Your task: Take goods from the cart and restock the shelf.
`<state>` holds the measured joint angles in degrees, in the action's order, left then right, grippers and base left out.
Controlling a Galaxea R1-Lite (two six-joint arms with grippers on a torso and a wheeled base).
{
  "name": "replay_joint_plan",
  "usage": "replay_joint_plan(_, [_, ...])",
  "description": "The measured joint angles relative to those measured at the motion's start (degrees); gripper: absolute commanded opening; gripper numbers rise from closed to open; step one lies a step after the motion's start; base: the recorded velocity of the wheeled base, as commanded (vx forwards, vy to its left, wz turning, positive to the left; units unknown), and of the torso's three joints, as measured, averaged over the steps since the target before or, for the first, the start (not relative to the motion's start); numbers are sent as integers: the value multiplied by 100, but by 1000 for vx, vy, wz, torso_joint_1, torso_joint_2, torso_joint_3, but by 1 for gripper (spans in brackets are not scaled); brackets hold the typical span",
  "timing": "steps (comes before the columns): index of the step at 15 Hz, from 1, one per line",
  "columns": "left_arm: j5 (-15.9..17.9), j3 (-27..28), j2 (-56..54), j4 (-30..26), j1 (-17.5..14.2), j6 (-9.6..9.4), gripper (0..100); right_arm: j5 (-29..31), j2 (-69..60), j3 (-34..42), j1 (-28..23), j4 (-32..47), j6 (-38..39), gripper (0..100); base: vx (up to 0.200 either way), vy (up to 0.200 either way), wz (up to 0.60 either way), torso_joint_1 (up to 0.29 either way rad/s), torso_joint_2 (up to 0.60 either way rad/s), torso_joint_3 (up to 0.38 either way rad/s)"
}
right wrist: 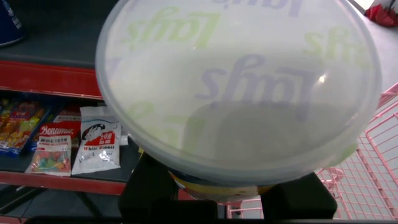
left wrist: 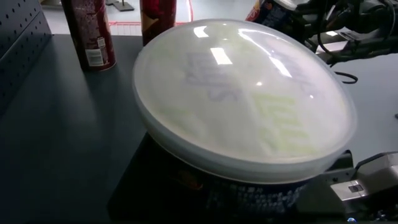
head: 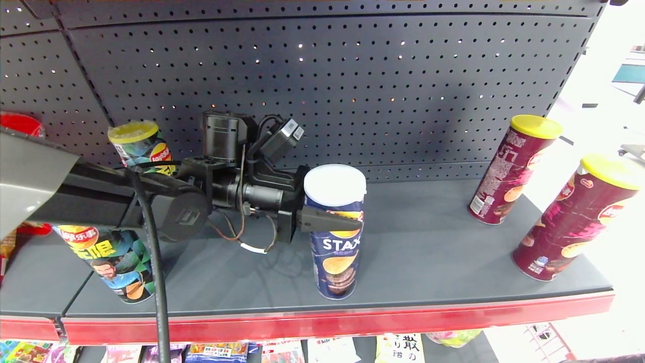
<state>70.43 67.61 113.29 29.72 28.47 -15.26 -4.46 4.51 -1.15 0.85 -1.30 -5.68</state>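
Observation:
A blue chip can (head: 336, 252) with a white lid (left wrist: 242, 93) stands upright on the grey shelf (head: 428, 242), near its front middle. My left gripper (head: 335, 220) reaches in from the left and is shut on the can's upper part, one finger (head: 327, 221) lying across its front. My right gripper (right wrist: 227, 198) is shut on a second chip can whose clear lid (right wrist: 242, 81) faces the camera; dark fingers (right wrist: 155, 193) flank its body. It hangs in front of the shelf's red edge (right wrist: 50, 78), beside the pink cart (right wrist: 373, 168).
Two maroon cans (head: 511, 169) (head: 574, 222) with yellow lids stand at the shelf's right end. Two green-patterned cans (head: 138, 143) (head: 118, 262) stand on the left, partly behind my arm. A pegboard wall (head: 352, 91) backs the shelf. Snack packets (right wrist: 93, 146) lie on the lower shelf.

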Motion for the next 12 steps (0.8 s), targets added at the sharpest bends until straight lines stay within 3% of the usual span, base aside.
replay_joint_plan(9, [29,-11,-24,6,4,-28,0,0,-11,0,0,2,-41,0,0,0,0,0,0,0])
replay_joint_plan(10, [30,-11,-24,33,6,-30,100,0,-11,0,2,0,-44,0,0,0,0,0,0,0])
replay_joint_plan(12, [-9,-27,-35,66,9,-37,100,1,-13,0,2,0,-44,0,0,0,0,0,0,0])
